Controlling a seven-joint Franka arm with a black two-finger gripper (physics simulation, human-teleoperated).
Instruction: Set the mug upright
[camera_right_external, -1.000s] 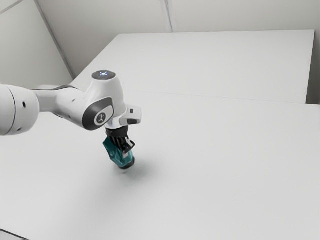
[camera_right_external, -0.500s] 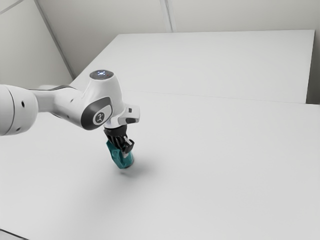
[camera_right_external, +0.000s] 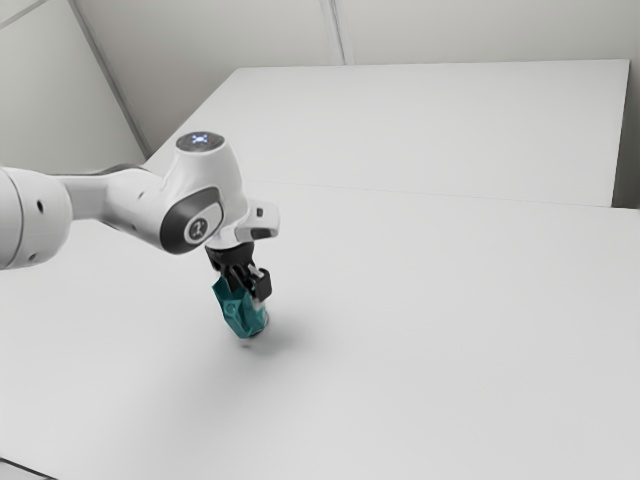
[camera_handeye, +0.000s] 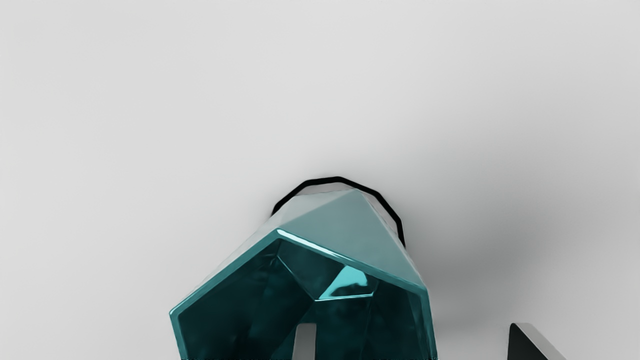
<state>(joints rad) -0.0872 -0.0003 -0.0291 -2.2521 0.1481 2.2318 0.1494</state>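
The teal faceted mug (camera_right_external: 241, 312) is under my hand in the exterior view, its wide mouth up and its narrower base toward the lower right. It looks slightly tilted; whether its base rests flat I cannot tell. My gripper (camera_right_external: 251, 285) is at the mug's mouth. The wrist view looks into the open mug (camera_handeye: 320, 212), its dark-edged base beyond the rim. Of my open gripper (camera_handeye: 417, 342), one finger reaches into the mouth and the other stands outside the wall, with a gap to it.
A broad white table (camera_right_external: 430, 330) surrounds the mug, with a shadow beside it. Behind lies another white surface (camera_right_external: 430, 125), and a thin dark edge (camera_right_external: 25, 468) crosses the exterior view's lower left corner.
The mug has tipped somewhat more upright, showing less of its dark base. My hand has risen slightly and shifted toward the exterior view's left, and the fingers look farther apart.
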